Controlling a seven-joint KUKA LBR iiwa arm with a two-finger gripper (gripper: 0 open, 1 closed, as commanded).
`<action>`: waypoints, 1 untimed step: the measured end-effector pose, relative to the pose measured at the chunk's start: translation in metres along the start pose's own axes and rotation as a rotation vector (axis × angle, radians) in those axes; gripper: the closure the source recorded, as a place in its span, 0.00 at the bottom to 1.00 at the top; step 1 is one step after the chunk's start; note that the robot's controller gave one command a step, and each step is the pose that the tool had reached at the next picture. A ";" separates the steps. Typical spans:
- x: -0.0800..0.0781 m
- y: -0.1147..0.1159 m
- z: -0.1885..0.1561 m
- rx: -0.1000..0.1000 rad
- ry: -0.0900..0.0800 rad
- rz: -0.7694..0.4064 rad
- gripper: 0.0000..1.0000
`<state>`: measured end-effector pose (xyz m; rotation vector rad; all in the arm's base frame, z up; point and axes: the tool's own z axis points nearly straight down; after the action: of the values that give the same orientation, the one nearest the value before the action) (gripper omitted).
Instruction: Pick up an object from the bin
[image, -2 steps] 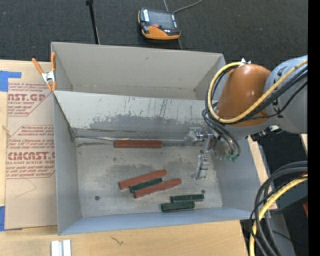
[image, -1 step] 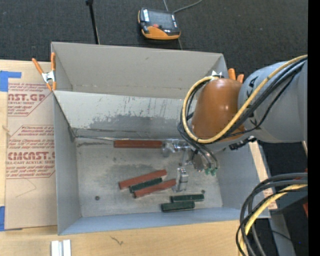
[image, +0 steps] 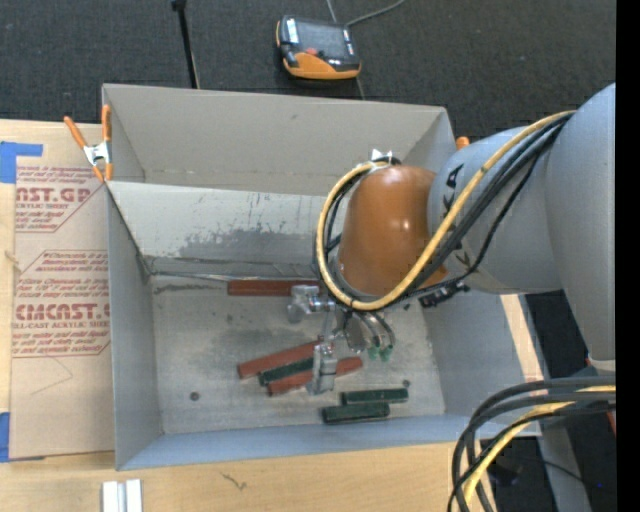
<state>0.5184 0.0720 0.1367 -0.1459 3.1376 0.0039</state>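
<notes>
Nearest, just inside the front wall of the bin (image: 130, 400): two dark green sticks (image: 365, 403) lying side by side, almost touching, toward the right corner. Bare floor to their left, all along the front-left of the bin.

Just behind, mid-floor: two red-brown sticks with a shorter dark green stick (image: 288, 378) between them, close alongside each other and all slightly tilted. Crossed near the right end by the gripper (image: 326, 368), standing right on this group. Cannot tell whether spread or pinching, nor which of the three is met. Tip thin and metallic, blending with the sticks; upper part masked by the orange cover (image: 385, 235) and looped cables (image: 325, 240). Right end of the nearer red-brown stick showing just past the gripper.

Farther back: another red-brown stick (image: 262, 288), flat along the foot of the rear wall, right end hidden behind the wrist hardware. Open floor between it and the middle group. Right side of the bin crowded by the arm, right wall mostly covered.
</notes>
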 end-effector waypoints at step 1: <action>0.004 -0.007 0.014 0.001 0.001 0.023 0.00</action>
<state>0.5155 0.0648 0.1224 -0.1100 3.1404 0.0016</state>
